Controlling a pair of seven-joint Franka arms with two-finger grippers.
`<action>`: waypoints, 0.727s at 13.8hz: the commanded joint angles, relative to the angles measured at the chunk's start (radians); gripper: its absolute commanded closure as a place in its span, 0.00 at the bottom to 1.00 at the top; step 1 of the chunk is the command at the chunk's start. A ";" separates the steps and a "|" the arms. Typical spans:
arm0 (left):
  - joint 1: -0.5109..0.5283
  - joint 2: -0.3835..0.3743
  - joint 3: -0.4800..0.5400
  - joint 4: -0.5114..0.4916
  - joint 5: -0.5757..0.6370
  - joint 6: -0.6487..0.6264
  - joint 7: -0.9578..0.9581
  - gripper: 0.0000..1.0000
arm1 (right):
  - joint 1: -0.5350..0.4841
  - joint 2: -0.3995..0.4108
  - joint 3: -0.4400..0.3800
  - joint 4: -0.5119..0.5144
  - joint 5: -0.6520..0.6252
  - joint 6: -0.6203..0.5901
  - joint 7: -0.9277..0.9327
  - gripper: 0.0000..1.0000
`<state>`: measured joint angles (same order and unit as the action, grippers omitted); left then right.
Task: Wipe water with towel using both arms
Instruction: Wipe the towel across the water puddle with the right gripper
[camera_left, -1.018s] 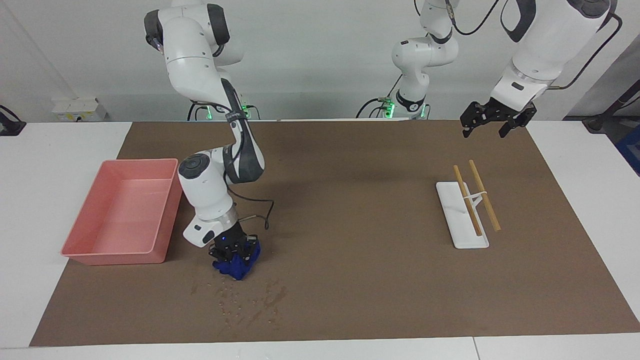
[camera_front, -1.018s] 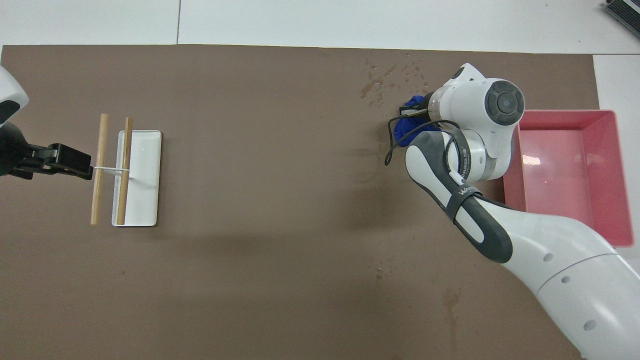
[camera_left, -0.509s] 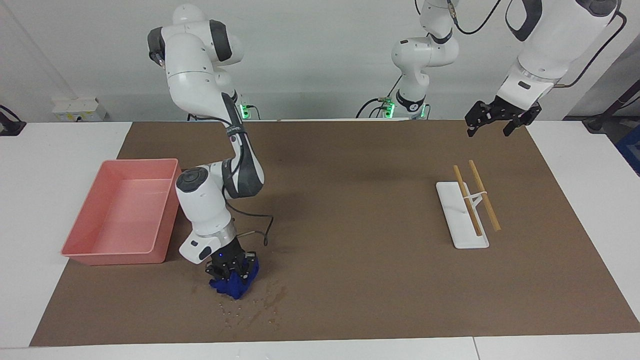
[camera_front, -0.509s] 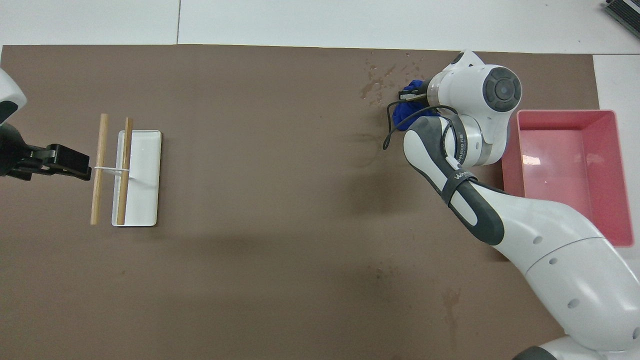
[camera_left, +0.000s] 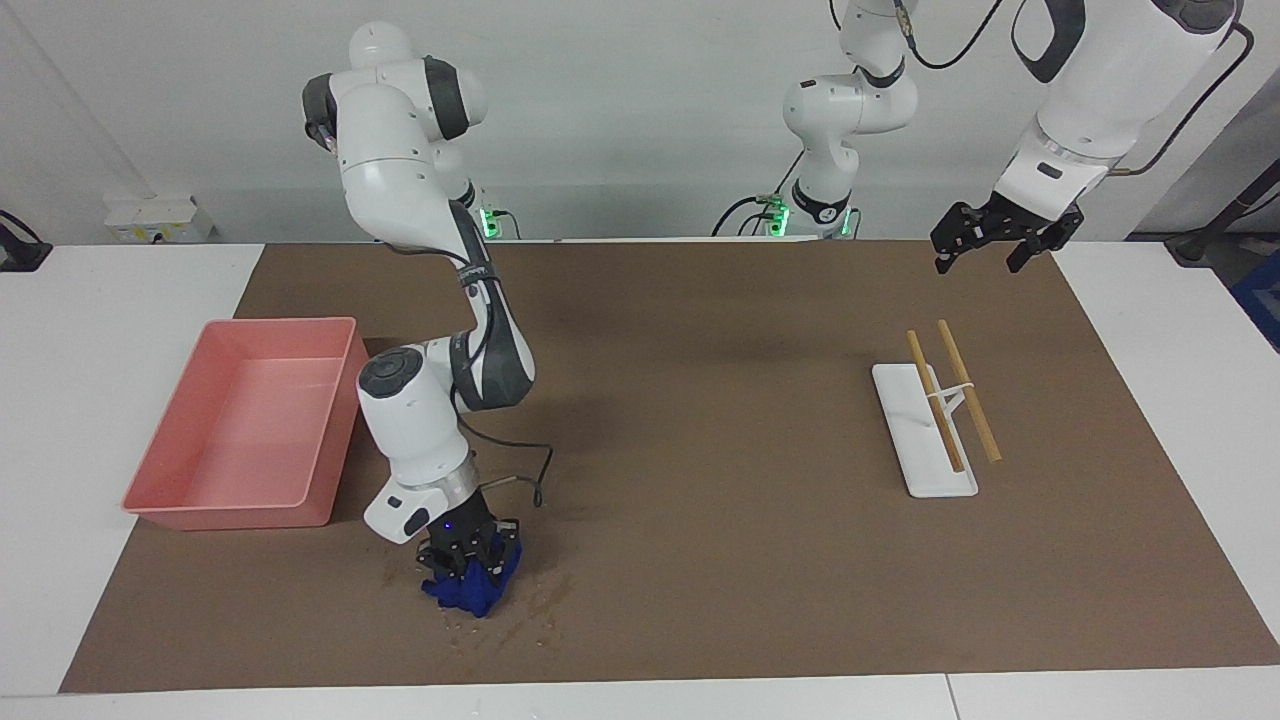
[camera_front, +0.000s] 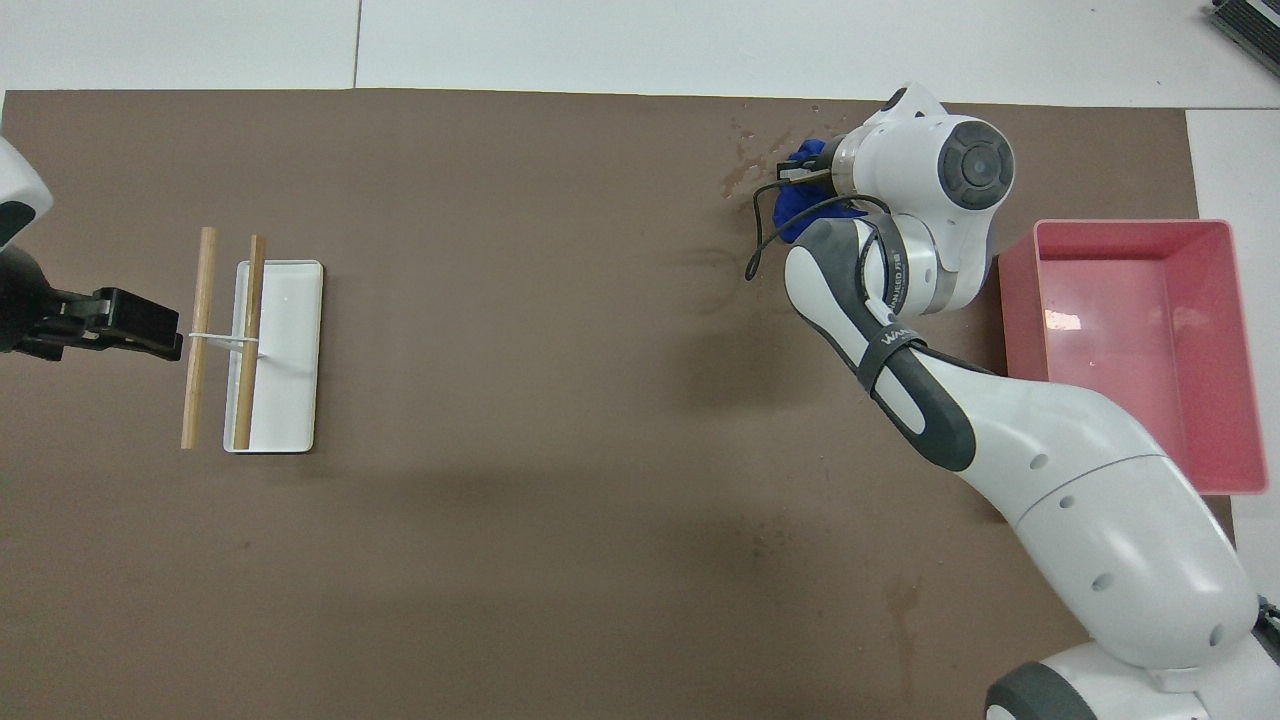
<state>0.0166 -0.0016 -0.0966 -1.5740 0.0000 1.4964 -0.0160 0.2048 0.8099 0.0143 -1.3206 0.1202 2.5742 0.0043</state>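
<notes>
towel (camera_left: 473, 588) bunched in closed right fingers (camera_left: 468, 562), pressed on counter (camera_left: 700, 560) at wet patch (camera_left: 535, 612) beside pink tray (camera_left: 160, 500); droplets remain, wiping unfinished; left fingers (camera_left: 985, 255) open, waiting above chopstick rest (camera_left: 915, 450)

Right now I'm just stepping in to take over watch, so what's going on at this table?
The right claw is shut on the blue towel and presses it onto the brown mat at the patch of water droplets, beside the pink tray. The left claw waits open in the air above the mat, near the white stand holding two wooden sticks.
</notes>
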 joint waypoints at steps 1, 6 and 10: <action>-0.006 -0.032 0.011 -0.037 -0.014 0.016 0.007 0.00 | 0.048 0.120 0.007 0.099 -0.016 0.032 0.118 1.00; -0.006 -0.032 0.011 -0.037 -0.014 0.018 0.007 0.00 | 0.126 0.173 0.007 0.178 -0.016 0.049 0.295 1.00; -0.006 -0.032 0.011 -0.037 -0.014 0.016 0.007 0.00 | 0.131 0.175 0.012 0.189 -0.017 0.041 0.300 1.00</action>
<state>0.0166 -0.0017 -0.0966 -1.5741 0.0000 1.4964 -0.0160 0.3376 0.9234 0.0104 -1.1691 0.1196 2.6139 0.2841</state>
